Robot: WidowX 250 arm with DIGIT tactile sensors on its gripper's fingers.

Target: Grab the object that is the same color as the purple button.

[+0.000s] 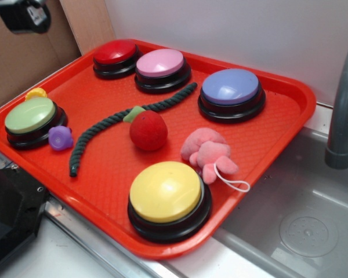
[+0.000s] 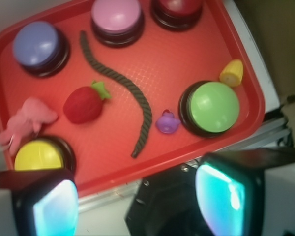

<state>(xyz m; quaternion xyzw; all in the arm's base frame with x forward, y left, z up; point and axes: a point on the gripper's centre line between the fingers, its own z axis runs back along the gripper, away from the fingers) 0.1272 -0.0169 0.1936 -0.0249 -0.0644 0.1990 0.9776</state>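
The object, a tiny glossy purple toy (image 1: pixel 60 138) (image 2: pixel 167 122), lies on the red tray (image 1: pixel 113 191) (image 2: pixel 187 54), touching the base of the green button (image 1: pixel 30 116) (image 2: pixel 214 106). Far across the tray, near its back right corner, stands the purple button (image 1: pixel 231 88) (image 2: pixel 36 42) with its lavender-blue dome. In the wrist view my gripper (image 2: pixel 137 201) hangs high above the tray's front edge, well off the purple toy. It is open, its wide-set fingers (image 2: pixel 56 206) holding nothing. A dark part of the arm (image 1: pixel 26 14) shows at the exterior view's top left.
Also on the tray are pink (image 1: pixel 160 62), red (image 1: pixel 115 53) and yellow (image 1: pixel 165 192) buttons, a red plush strawberry (image 1: pixel 148 130), a dark rope (image 1: pixel 98 130), a pink plush toy (image 1: pixel 209 152) and a tiny yellow toy (image 1: pixel 36 92). A sink (image 1: pixel 301 226) with a grey faucet (image 1: pixel 342 116) lies to the right. A black block (image 1: pixel 11 208) sits at the tray's front left.
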